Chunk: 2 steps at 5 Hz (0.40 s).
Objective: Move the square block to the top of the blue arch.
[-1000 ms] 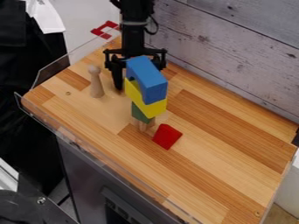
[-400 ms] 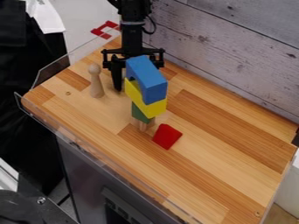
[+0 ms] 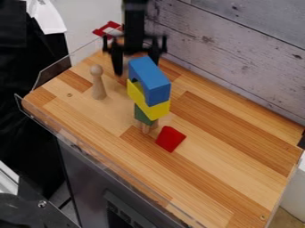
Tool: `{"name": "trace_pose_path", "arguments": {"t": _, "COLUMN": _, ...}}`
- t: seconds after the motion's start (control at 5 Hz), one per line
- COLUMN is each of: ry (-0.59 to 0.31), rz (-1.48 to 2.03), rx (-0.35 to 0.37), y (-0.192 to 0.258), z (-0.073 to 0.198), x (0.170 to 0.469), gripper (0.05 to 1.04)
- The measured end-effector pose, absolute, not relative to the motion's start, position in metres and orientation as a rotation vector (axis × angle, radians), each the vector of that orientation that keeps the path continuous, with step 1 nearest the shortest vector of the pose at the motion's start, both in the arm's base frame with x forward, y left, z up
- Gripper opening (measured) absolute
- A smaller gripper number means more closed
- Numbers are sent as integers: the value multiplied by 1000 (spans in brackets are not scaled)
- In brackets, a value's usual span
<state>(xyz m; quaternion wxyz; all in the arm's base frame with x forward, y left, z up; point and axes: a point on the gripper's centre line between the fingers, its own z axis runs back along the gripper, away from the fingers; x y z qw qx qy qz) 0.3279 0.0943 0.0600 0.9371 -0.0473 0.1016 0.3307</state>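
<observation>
- Surface (image 3: 220,147), striped wood, set slantwise; its left and lower-left edges are lined with a clear guard (image 3: 52,76).
- Wall (image 3: 238,53), grey planks, run along the upper-right edge of the surface.
- Dark cabinet (image 3: 89,171), seen below the lower-left edge.
- Black arm (image 3: 135,20), seen entering from the top; held above the surface's far (top) corner.
- Pincer (image 3: 136,67), black, pointed down behind the tower, near the far corner; open, fingers spread well apart, one partly covered by the blue arch. Nothing gripped can be made out.
- Blue arch (image 3: 151,80), stacked at the top of the tower, tilted in view, opening turned toward the left; tower stood left of the surface's middle.
- Yellow block (image 3: 143,100), placed directly under the blue arch, partly covered by it.
- Wooden peg (image 3: 98,83), round-headed, stood upright near the left part of the upper-left edge, apart from the tower.
- Red block (image 3: 171,139), laid on the surface just beside the tower's foot, on the lower-right side. Squarish faces seen, so possibly the task's square block; which block is meant cannot be told for sure.
- Green block (image 3: 143,116), placed under the yellow block, mostly covered from above.
- Plain wood piece (image 3: 146,128), seen at the tower's foot under the green block; shape mostly hidden.
</observation>
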Motion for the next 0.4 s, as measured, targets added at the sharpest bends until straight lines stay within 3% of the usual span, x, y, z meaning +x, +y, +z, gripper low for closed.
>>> {"name": "trace_pose_path", "arguments": {"t": 0.2, "ry": 93, "rz": 679, "rx": -89, "y": 100, "z": 106, "x": 342, "gripper": 834}}
{"name": "trace_pose_path", "arguments": {"t": 0.4, "ry": 52, "rz": 673, "rx": -97, "y": 97, "z": 132, "x": 342, "gripper": 834}}
